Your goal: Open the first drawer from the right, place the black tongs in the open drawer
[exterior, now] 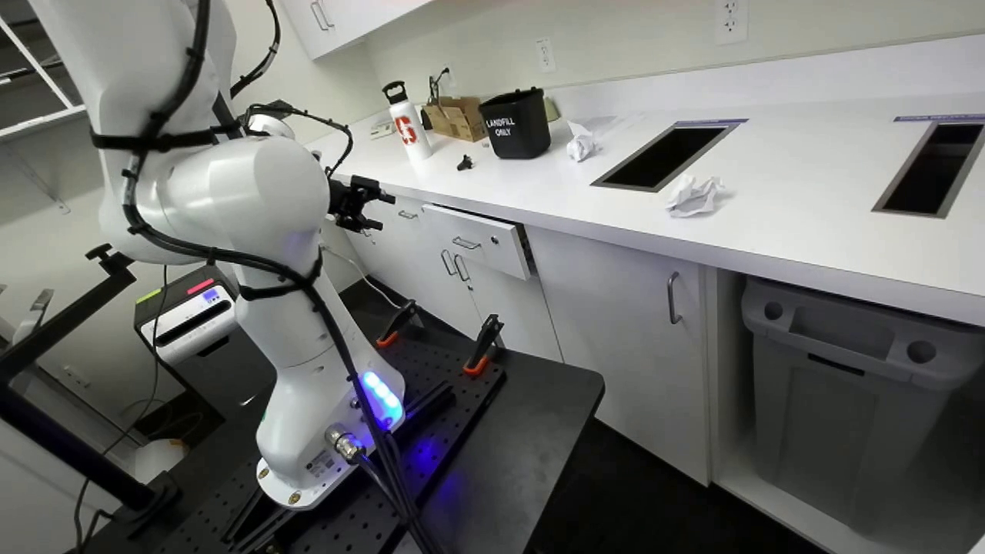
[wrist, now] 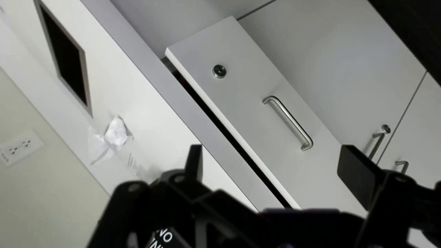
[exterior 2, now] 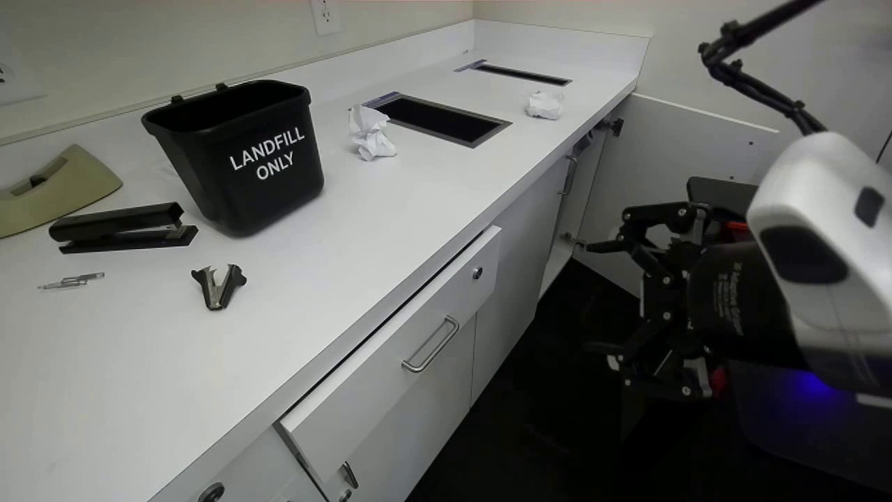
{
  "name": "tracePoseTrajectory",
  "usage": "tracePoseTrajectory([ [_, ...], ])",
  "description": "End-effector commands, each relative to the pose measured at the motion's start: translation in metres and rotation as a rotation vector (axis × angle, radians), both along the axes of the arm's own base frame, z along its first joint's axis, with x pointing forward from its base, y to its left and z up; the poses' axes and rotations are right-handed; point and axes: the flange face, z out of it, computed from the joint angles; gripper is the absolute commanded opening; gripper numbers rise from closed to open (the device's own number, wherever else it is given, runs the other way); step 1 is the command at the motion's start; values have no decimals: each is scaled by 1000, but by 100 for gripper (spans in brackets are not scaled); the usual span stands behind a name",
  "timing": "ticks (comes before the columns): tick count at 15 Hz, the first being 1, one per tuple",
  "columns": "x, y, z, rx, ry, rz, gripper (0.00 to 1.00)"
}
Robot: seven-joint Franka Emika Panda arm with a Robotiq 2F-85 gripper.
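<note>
Claw (wrist: 274, 164) gapes, facing the ajar drawer (wrist: 253, 117), its inside unclear.

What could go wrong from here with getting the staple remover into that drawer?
The drawer is only partly open, so the staple remover might catch in the narrow gap under the counter.
The open gripper is clear of the handle, so reaching for it may push the drawer shut.
The staple remover lies near the stapler and bin, so a descending gripper could bump either.

drawer (exterior 2: 397, 369) interior hidden; tape dispenser (exterior 2: 63, 189) cropped
</note>
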Motion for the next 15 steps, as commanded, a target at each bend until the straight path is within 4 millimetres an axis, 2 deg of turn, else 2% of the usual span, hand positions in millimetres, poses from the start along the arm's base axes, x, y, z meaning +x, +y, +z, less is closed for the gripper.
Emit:
tracePoseTrajectory([
  [1,-6,25,-49,-105,-113,37,100],
  [4,-15,41,-97,-197,-192,50,100],
  [7,-9,50,-141,-239,-258,-2,100],
  [11,15,54,-198,-282,-293,-27,100],
  [15,46,52,-237,-310,-323,19,100],
])
